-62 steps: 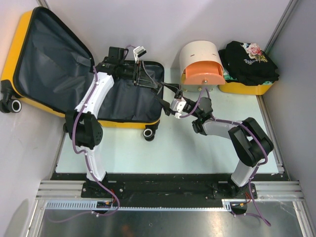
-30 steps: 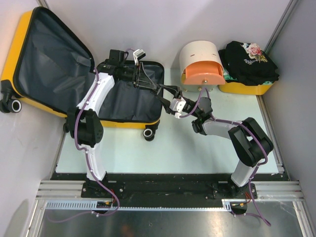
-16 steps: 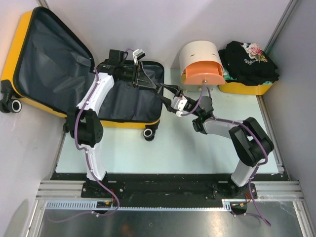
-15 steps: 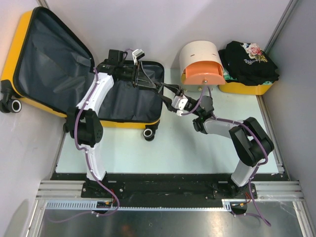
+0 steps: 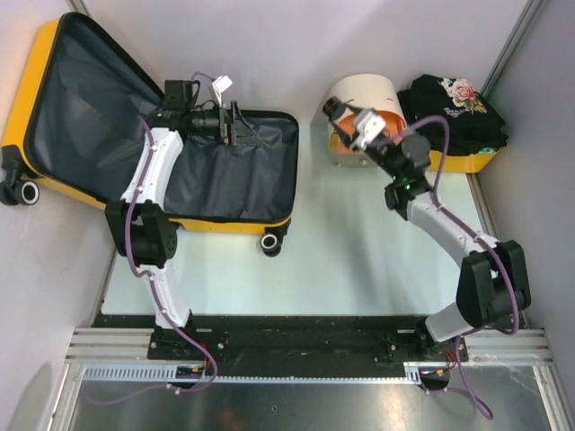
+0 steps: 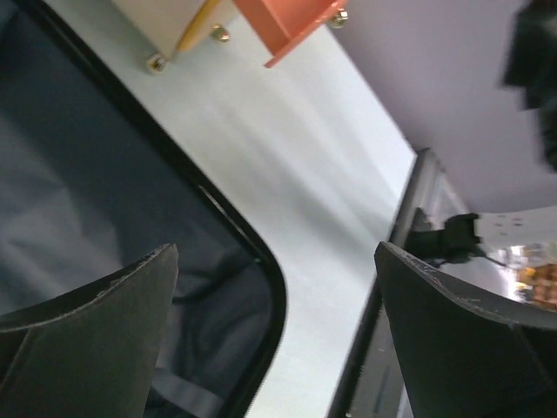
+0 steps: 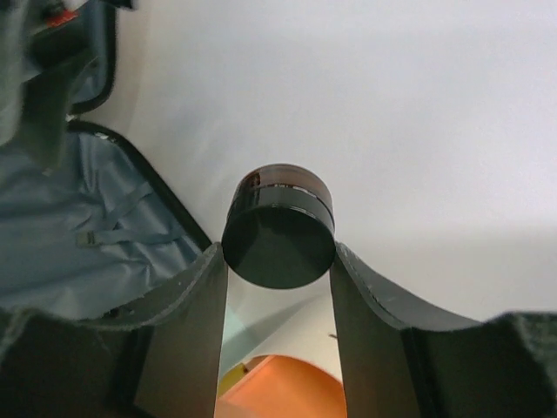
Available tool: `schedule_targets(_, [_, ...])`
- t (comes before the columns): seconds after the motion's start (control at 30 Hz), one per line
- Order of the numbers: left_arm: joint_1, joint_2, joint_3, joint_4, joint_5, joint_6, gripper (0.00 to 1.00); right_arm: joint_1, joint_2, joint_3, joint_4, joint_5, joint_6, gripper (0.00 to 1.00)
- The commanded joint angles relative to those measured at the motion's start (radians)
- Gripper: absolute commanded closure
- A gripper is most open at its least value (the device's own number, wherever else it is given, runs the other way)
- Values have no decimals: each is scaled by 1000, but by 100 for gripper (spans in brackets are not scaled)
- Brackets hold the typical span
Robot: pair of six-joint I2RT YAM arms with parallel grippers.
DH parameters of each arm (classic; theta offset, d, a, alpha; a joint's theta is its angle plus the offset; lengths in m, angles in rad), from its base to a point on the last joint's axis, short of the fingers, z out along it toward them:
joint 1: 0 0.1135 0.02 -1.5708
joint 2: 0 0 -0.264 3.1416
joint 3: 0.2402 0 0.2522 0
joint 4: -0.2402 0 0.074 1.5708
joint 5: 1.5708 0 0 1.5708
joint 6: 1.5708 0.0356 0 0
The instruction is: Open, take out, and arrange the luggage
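**Three cameras, one shared corner**

The overhead camera looks straight down from above and behind me, with the whole table (image 5: 359,260) in view. My left wrist camera sits close over the luggage (image 6: 96,200) rim, facing the cabinet (image 6: 165,13). My right wrist camera looks past a dark jar (image 7: 278,228) at the wall (image 7: 392,104). All three share luggage and cabinet.

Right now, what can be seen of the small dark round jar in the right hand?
The small dark round jar is a short cylinder: a matt black end faces the camera, with a brownish glossy band behind it. It lies sideways, clamped by the right hand on both sides; nothing else touches it.
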Motion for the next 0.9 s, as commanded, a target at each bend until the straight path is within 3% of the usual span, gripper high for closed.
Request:
schedule_targets(0.0, [-29, -65, 35, 9, -145, 145, 2, -58, -18, 285, -618, 191, 112, 100])
schedule_targets(0.17, [-50, -32, 47, 8, -129, 130, 3, -153, 166, 666, -1174, 304, 324, 100])
schedule_targets(0.2, [-55, -26, 49, 8, -126, 128, 3, -171, 204, 813, -1242, 306, 365, 100])
schedule_targets(0.33, [-65, -12, 49, 8, -120, 128, 4, -247, 370, 1088, -1481, 303, 477, 100])
schedule_targets(0.63, [-65, -17, 15, 8, -120, 131, 5, -280, 479, 1243, -1694, 245, 534, 100])
schedule_targets(0.87, [-65, -11, 7, 9, -119, 124, 5, -287, 499, 1226, -1772, 217, 557, 100])
